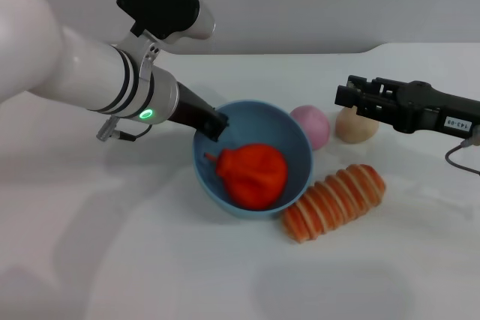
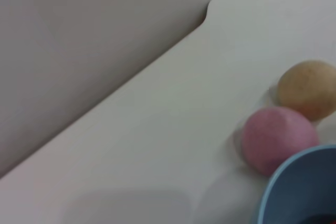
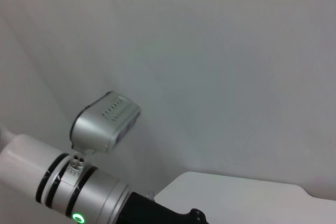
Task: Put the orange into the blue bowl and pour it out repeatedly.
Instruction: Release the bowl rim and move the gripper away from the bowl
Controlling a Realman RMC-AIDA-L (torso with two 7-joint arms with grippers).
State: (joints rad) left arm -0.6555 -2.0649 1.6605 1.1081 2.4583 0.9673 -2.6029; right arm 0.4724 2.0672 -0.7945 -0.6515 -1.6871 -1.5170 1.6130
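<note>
Fruit location: the bright red-orange, lumpy-skinned orange [image 1: 253, 175] lies inside the light blue, glossy round bowl [image 1: 298, 142], near the middle of the white table [image 1: 112, 260]. The bowl is tilted, its mouth facing the near edge.

Left gripper [image 1: 211, 127]: its black fingers are clamped on the bowl's rim on the side toward the left edge.

Right gripper [image 1: 346, 96]: raised toward the right edge, well apart from the bowl; whether its fingers are open cannot be determined.

Handling, as judged: the bowl looks stiff, light and slippery, so the rim hold is the only sound one. The orange looks firm and should roll freely once tipped.

Bystanders: a pink ball [image 1: 311, 126] touches the bowl's right side, a tan ball [image 1: 355, 127] sits just beyond it, and an orange-and-cream striped oblong [image 1: 334, 201] lies by the bowl's right.

Concealed: the inner finger's contact and the orange's underside.
</note>
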